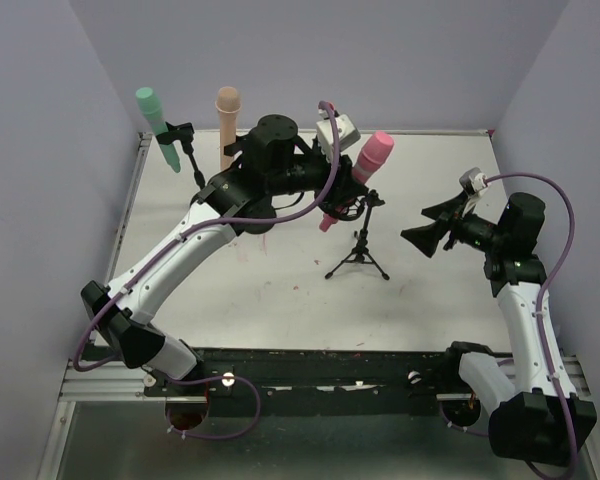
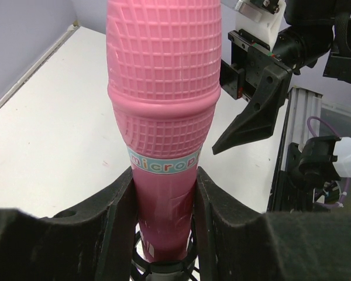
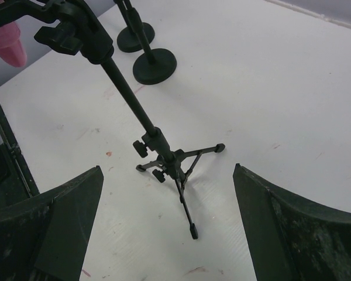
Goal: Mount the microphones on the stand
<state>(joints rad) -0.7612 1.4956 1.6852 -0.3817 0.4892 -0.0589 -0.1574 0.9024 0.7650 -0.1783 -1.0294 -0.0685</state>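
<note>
The green microphone (image 1: pixel 155 125) and peach microphone (image 1: pixel 227 122) stand mounted beyond your left gripper (image 2: pixel 164 182), clamped on the pink microphone (image 2: pixel 164 111), the last to seat; your right gripper (image 1: pixel 418 226) hangs spread, empty.

Pink mic (image 2: pixel 164 88) runs off the top edge; its handle vanishes between the left gripper's (image 2: pixel 164 193) fingers. Ahead of the right gripper (image 3: pixel 167 170), the stand's (image 3: pixel 130 98) clip is cropped.

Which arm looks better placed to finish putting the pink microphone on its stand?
Left. The left fingers grip the pink microphone at the tripod stand; the right fingers hang open and empty.
</note>
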